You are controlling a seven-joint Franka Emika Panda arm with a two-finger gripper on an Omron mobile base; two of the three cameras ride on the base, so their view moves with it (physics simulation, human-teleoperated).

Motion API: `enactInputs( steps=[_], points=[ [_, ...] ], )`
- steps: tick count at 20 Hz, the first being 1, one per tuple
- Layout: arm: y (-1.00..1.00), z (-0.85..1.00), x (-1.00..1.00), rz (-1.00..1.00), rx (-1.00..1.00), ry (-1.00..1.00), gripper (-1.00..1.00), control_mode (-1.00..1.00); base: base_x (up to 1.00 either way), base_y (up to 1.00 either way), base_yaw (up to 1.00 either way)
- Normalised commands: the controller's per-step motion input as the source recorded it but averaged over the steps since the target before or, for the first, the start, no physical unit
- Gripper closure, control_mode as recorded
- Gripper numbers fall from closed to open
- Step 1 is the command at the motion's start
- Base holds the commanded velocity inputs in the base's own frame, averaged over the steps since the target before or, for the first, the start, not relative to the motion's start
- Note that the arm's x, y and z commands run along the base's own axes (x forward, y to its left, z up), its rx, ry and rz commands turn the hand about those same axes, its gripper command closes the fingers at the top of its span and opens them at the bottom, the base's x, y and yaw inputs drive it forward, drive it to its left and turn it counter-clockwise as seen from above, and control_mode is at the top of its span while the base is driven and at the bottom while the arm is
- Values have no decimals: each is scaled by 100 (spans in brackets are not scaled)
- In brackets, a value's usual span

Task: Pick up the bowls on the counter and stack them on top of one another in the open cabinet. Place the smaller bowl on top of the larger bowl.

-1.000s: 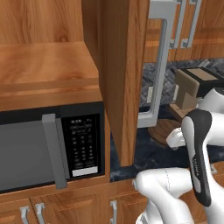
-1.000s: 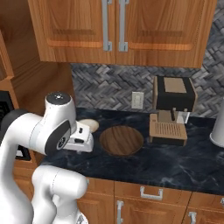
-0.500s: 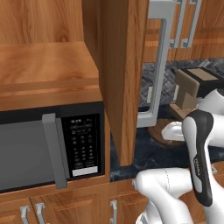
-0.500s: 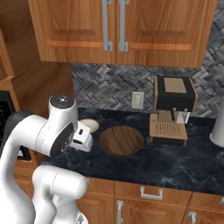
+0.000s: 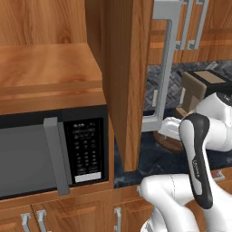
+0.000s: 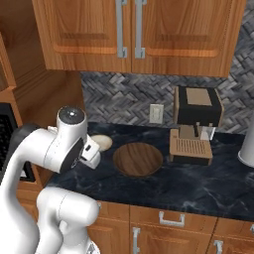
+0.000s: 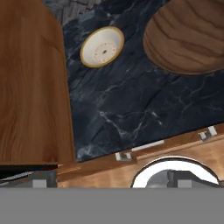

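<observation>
The small cream-white bowl [image 7: 102,52] sits empty on the dark marbled counter [image 7: 131,105], close to the wooden cabinet side. To its right lies the wide dark wooden bowl [image 7: 188,37], also empty. From the right base, the cream bowl [image 6: 102,142] is half hidden behind my hand and the wooden bowl [image 6: 138,159] lies beside it. My gripper [image 6: 92,152] hovers above the counter's front edge, nearer the cream bowl and apart from both bowls. Its fingertips show at the bottom edge of the hand view. The open cabinet's door [image 5: 131,81] with a long grey bar handle [image 5: 164,68] stands left of the arm.
A coffee machine [image 6: 197,106] with a flat wooden tray [image 6: 190,149] stands right of the wooden bowl. A white jug [image 6: 246,146] is at the far right. A microwave [image 5: 50,149] sits under a wood shelf [image 5: 45,68] on the left. Wall cabinets [image 6: 134,30] hang overhead.
The arm has shifted only slightly, its elbow drifting a little toward the bowls. Both bowls lie where they were.
</observation>
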Motion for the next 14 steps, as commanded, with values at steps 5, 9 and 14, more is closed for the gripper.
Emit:
enactInputs(
  steps=[5, 9, 14],
  points=[
    [25, -4, 45, -17, 1, 0, -100, -100, 0, 0, 0],
    [6, -4, 11, -6, 0, 1, -100, -100, 0, 0, 0],
    [0, -6, 2, 0, 4, 2, -100, -100, 0, 0, 0]
  ],
)
